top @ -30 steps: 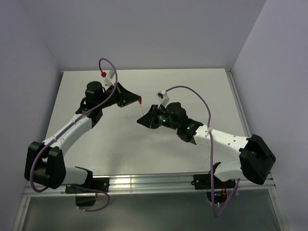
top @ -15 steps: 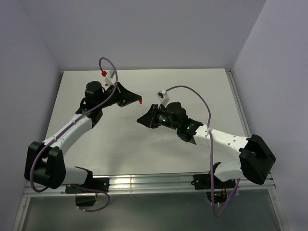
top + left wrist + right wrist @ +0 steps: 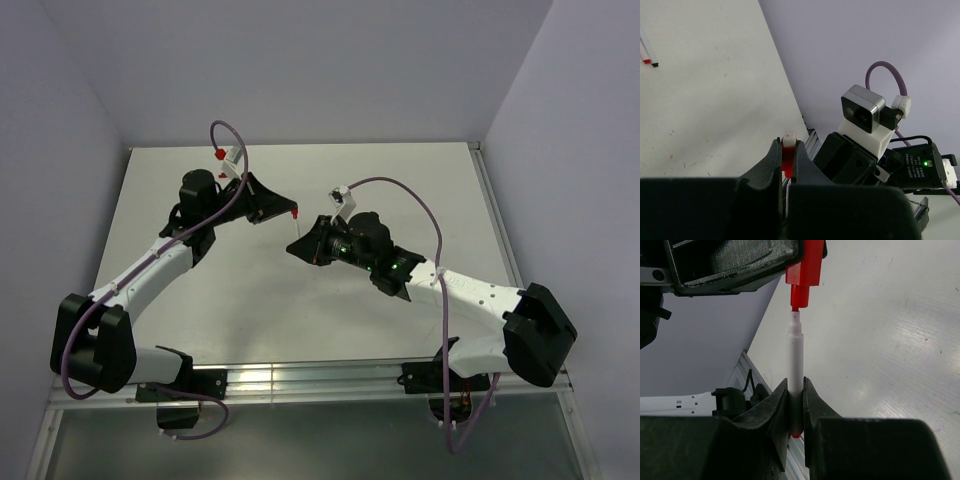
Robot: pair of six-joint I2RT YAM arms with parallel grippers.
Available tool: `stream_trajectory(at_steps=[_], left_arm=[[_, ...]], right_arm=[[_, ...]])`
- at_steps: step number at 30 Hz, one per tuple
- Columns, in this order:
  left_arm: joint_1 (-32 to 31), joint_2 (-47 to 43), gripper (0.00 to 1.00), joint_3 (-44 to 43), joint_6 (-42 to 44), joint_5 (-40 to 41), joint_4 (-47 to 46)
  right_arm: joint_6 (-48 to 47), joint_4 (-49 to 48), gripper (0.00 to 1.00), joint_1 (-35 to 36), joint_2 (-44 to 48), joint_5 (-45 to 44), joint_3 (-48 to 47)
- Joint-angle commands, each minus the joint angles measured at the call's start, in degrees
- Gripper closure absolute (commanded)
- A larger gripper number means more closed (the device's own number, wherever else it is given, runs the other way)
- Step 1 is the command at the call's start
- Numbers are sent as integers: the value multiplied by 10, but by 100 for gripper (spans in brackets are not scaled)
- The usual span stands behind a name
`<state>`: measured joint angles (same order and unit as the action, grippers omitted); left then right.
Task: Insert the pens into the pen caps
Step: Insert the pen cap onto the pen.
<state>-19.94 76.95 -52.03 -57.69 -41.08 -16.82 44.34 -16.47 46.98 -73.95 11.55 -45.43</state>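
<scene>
Right arm (image 3: 470,290): rises from the near right edge of the tabletop (image 3: 250,300), forearm reaching left.
Right gripper (image 3: 795,389): narrowed on the white pen (image 3: 795,357), clamped low on the barrel, nib pointing away.
Left arm (image 3: 150,268): stretches from the near left base, bent toward the middle.
Left gripper (image 3: 787,150): pinches the red cap (image 3: 786,162) between its fingertips.
Meeting point: the right wrist view shows the nib at the cap's mouth, entered or not cannot be told; the top view gives only a red speck above a white line.
Far tabletop: two other pens (image 3: 645,47) lie side by side, seen only in the left wrist view, cut off at its edge.
</scene>
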Motion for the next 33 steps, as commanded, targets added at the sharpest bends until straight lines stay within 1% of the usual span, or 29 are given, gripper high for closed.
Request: stream_trajectory(at_steps=[1, 7, 16, 19, 21, 23, 25, 28, 31, 33], left_arm=[[-4, -17, 100, -11, 22, 1, -5], [-5, -17, 100, -10, 22, -7, -10], [-34, -23, 100, -9, 35, -6, -5], [-39, -44, 100, 12, 41, -6, 0], [-40, -58, 100, 26, 56, -6, 10], [-41, -72, 100, 45, 51, -23, -14], [-46, -86, 100, 71, 50, -24, -30], [-66, -116, 100, 95, 65, -10, -29], [-102, -138, 100, 109, 94, 19, -12], [-122, -156, 100, 130, 93, 34, -27]], right_arm=[[0, -17, 100, -4, 26, -11, -19], [3, -16, 100, -6, 23, -10, -19], [9, 0, 100, -22, 11, -23, -46], [21, -4, 100, -36, 9, -15, -50], [29, -24, 100, -45, 7, 0, -47], [38, -37, 100, -51, 0, 13, -51], [41, -48, 100, -56, -12, 20, -57], [44, -67, 100, -62, -29, 39, -73], [51, -100, 100, -70, -40, 63, -83], [52, -113, 100, -76, -45, 64, -91]])
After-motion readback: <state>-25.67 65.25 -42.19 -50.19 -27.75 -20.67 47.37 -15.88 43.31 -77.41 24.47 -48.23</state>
